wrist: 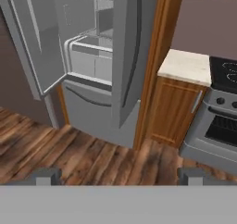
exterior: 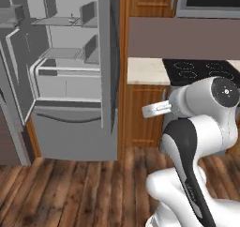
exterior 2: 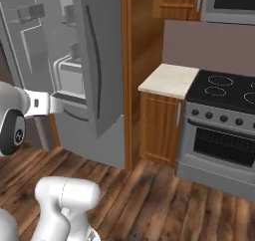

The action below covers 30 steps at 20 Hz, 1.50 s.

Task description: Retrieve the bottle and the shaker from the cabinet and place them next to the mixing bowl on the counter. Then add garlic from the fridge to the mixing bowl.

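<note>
The fridge (exterior: 70, 76) takes up the upper left of the left base view with its doors swung open, showing grey shelves and clear drawers inside. A tiny whitish speck on an upper shelf there (exterior: 71, 18) may be the garlic, though it is too small to tell. In the hand view the gripper (wrist: 119, 176) sits at the bottom edge with its two dark tips far apart, wide and holding nothing, above the wooden floor (wrist: 92, 158). The counter (wrist: 186, 65), a small beige slab over a wooden door, lies right of centre between the fridge and the stove (wrist: 217, 112) at the right edge. In the right base view the same counter (exterior 2: 169, 79) sits at centre right, touching the stove (exterior 2: 224, 115).
</note>
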Tool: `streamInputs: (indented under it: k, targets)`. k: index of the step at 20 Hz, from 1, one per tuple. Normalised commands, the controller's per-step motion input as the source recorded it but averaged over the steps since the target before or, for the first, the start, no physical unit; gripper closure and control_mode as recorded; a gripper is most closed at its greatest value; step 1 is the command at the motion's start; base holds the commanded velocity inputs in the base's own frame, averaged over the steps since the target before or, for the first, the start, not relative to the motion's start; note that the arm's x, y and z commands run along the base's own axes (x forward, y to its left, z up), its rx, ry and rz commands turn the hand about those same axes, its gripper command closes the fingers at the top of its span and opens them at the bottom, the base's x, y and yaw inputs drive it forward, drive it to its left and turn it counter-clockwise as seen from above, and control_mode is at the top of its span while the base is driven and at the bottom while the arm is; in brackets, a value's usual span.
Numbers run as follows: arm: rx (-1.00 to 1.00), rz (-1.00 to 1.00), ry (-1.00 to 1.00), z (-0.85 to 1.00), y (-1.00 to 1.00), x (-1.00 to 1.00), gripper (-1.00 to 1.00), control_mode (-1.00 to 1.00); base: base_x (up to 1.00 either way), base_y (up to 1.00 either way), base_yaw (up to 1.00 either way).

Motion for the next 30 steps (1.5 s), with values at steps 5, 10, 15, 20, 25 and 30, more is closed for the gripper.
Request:
streamInputs:
  k: [5, 10, 15, 20, 25, 30]
  targets:
    - [0.00, 0.00, 0.00, 0.00, 0.00, 0.00, -1.00, 1.00, 0.64, 1.00, -0.04]
    - [0.00, 0.00, 0.00, 0.00, 0.00, 0.00, -1.00, 1.00, 0.71, 1.00, -0.12]
    - [0.00, 0.00, 0.00, 0.00, 0.00, 0.00, -1.00, 1.00, 0.84, 0.88, -0.24]
    - [0.00, 0.00, 0.00, 0.00, 0.00, 0.00, -1.00, 1.00, 0.79, 0.24, -0.40]
    - [0.00, 0.00, 0.00, 0.00, 0.00, 0.00, -1.00, 1.00, 0.33, 0.15, -0.26]
    - [0.00, 0.00, 0.00, 0.00, 0.00, 0.00, -1.00, 1.00, 0.75, 0.57, -0.20]
